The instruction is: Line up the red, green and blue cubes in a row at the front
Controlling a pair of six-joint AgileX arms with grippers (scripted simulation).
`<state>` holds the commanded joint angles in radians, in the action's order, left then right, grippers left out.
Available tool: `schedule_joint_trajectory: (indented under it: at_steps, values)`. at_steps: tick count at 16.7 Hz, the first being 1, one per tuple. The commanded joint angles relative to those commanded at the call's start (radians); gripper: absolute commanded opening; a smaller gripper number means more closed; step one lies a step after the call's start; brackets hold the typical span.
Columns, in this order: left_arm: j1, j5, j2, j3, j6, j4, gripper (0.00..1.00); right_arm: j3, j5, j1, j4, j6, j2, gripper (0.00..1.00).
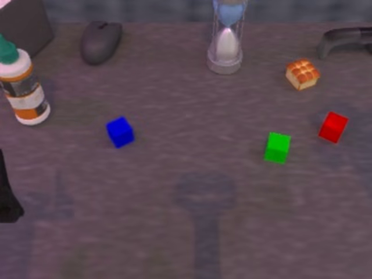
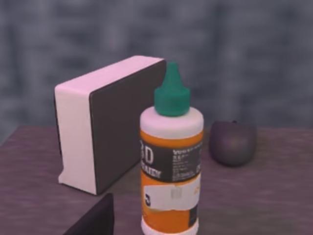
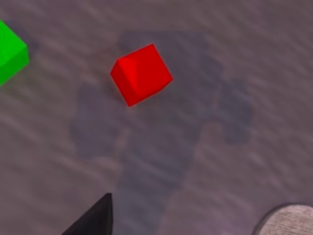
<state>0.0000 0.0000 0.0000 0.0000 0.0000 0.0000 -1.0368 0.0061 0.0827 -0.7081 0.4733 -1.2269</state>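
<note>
The red cube (image 1: 333,127) lies at the right, with the green cube (image 1: 277,147) a little to its left and nearer the front. Left of centre and well apart from them is the blue cube (image 1: 120,132). My right gripper hovers above the red cube (image 3: 141,73) without touching it and casts a shadow around it. Only one of its dark fingertips (image 3: 99,219) shows, with a pale grey rounded thing off to its right. A corner of the green cube (image 3: 10,56) shows in the same view. My left arm (image 1: 7,197) is parked at the left edge, and one fingertip (image 2: 96,219) shows there.
An orange glue bottle (image 1: 24,90) and a dark box (image 1: 23,23) stand at the back left. Along the back are a mouse (image 1: 100,40), an hourglass (image 1: 225,40), an orange-tan block (image 1: 302,74) and a dark object (image 1: 344,39).
</note>
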Motion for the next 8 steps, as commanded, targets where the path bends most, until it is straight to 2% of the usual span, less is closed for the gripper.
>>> schedule_joint_trajectory:
  at_steps: [8]
  values:
    - [0.000, 0.000, 0.000, 0.000, 0.000, 0.000, 1.00, -0.660, 0.001, 0.049, -0.426, 0.287, -0.781, 1.00]
